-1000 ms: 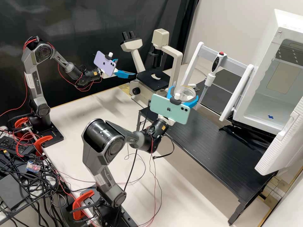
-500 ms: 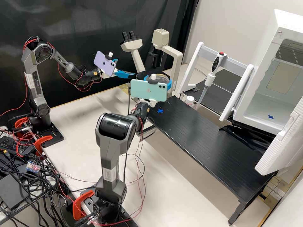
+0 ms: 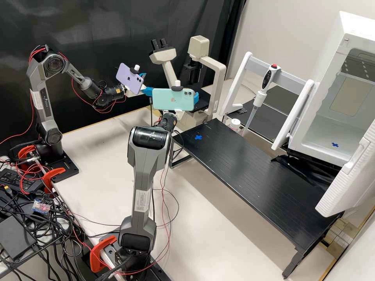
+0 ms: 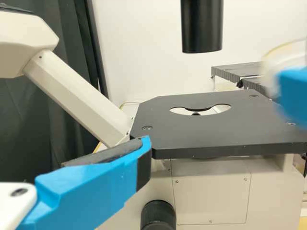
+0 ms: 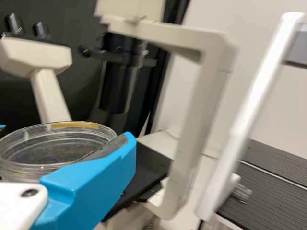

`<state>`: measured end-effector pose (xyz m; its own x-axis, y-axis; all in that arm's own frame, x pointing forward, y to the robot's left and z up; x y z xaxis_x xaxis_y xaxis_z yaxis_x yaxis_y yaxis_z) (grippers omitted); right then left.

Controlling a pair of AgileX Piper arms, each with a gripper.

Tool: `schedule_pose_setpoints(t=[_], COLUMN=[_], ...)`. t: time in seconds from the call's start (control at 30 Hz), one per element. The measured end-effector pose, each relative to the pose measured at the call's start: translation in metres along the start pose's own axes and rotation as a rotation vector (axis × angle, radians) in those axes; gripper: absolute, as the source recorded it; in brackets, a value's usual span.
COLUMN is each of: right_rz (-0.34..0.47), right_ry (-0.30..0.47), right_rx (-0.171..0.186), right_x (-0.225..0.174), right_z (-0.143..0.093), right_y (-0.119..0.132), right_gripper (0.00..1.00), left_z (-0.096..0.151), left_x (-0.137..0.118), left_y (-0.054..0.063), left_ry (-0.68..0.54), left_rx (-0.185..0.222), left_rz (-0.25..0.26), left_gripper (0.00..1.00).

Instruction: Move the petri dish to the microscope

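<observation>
High view, left to right. We have the left gripper (image 3: 149, 82) around 11 o'clock, fingers apart, nothing between them; we see no work done by it so far. Next, toward 12 o'clock, comes the right gripper (image 5: 62, 146), clamped on the petri dish (image 5: 55, 155). Dish is roughly level, up in the air near the microscope (image 3: 218, 76), not on the stage (image 4: 216, 136). Microscope sits just past 12 o'clock, stage on its 7 o'clock side. Pipette (image 3: 258, 99) on its white stand (image 3: 293, 74) at 2 o'clock, white cabinet (image 3: 308, 144) at 3, black shelf (image 3: 250, 168) at 4.

Progress: pick-up done, most of the carry done too, we'd say past halfway. Left to do: bring the dish over the stage opening, under the black column, lower it flat, let go, back off. Placing hasn't happened. We'd watch for a rim knock on the column.
</observation>
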<state>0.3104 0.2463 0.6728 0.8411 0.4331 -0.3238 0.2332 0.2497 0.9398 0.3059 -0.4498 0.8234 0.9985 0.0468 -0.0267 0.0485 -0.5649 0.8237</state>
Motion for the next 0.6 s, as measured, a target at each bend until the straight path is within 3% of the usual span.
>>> schedule_pose_setpoints(t=[0.17, 0.37, 0.6], right_rz=[-0.030, -0.045, -0.094], right_ry=[-0.010, -0.038, -0.089], right_rx=[-0.020, 0.014, 0.021], right_x=[0.024, 0.048, 0.074], right_z=[-0.002, -0.001, 0.012], right_y=[-0.008, -0.016, -0.025], right_gripper=[0.00, 0.00, 0.00], left_z=[0.000, 0.000, 0.000], left_x=[0.000, 0.000, 0.000], left_y=[0.000, 0.000, 0.000], left_ry=[0.000, 0.000, 0.000], left_rx=[0.000, 0.000, 0.000], left_rz=[0.000, 0.000, 0.000], left_gripper=[1.00, 1.00, 1.00])
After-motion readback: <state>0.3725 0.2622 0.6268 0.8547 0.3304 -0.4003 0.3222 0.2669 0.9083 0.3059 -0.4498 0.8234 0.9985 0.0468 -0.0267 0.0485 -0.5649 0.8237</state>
